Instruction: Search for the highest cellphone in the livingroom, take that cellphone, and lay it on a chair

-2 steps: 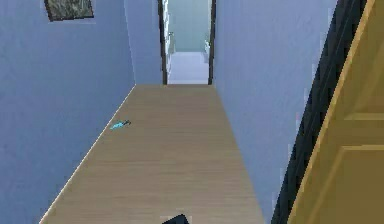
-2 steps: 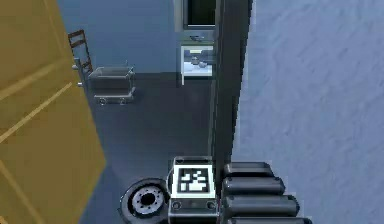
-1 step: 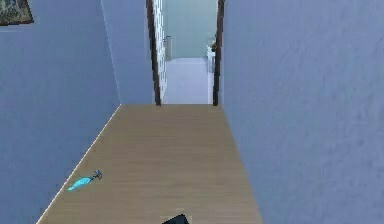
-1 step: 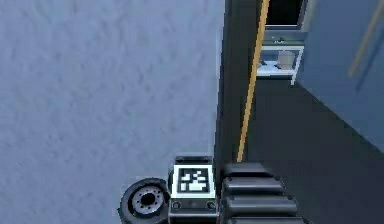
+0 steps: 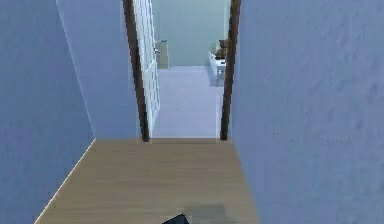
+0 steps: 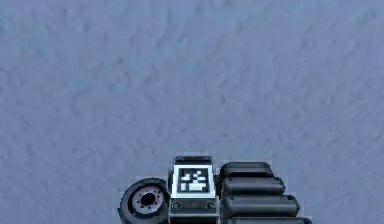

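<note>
Ok, I'm looking down a narrow corridor in the forward view. One blue wall (image 5: pixel 40 100) takes the frame's left and another blue wall (image 5: pixel 310 100) takes the right. The wood floor (image 5: pixel 150 180) runs between them in the lower half.

Upper centre is a doorway (image 5: pixel 185 90) with a dark frame (image 5: pixel 229 80). A white door (image 5: pixel 148 60) stands open along the doorway's left side. Past the threshold is pale floor (image 5: pixel 185 105). At the upper right of the opening, a small white piece of furniture (image 5: pixel 217 68) sits just beside the right jamb. It has a small dark blob (image 5: pixel 219 48) on top, too small for me to name. A dark corner (image 5: pixel 176 218) pokes up at bottom centre; I can't tell what it is.

On the arm side view, a plain blue wall (image 6: pixel 190 70) spans the frame. Along the bottom edge, centre, I see the arm's dark ribbed body (image 6: pixel 255 195) and one white square (image 6: pixel 195 182) with black marks. Left of that is the gripper's round dark body (image 6: pixel 147 200). I can't make out the fingers, so I can't tell the pincer's state or whether it holds anything. I can't tell where the cellphone is from these views.
</note>
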Robot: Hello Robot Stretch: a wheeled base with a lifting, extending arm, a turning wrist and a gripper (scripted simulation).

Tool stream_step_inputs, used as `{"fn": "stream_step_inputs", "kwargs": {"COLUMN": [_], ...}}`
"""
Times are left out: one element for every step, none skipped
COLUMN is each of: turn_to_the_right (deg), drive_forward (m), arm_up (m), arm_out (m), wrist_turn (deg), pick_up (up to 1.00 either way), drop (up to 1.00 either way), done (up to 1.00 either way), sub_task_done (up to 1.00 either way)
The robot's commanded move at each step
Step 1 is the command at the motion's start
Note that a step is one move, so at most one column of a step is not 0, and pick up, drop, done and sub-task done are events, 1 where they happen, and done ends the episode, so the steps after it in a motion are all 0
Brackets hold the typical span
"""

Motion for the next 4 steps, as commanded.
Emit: {"fn": "stream_step_inputs", "kwargs": {"turn_to_the_right": [0.0, 0.0, -3.0, 0.0], "drive_forward": [1.00, 0.95, 0.00, 0.30], "arm_up": [0.00, 0.00, 0.00, 0.00], "arm_out": [0.00, 0.00, 0.00, 0.00], "wrist_turn": [0.0, 0.0, 0.0, 0.0], "pick_up": [0.00, 0.00, 0.00, 0.00], "drop": [0.00, 0.00, 0.00, 0.00], "done": [0.00, 0.00, 0.00, 0.00], "sub_task_done": [0.00, 0.00, 0.00, 0.00]}}
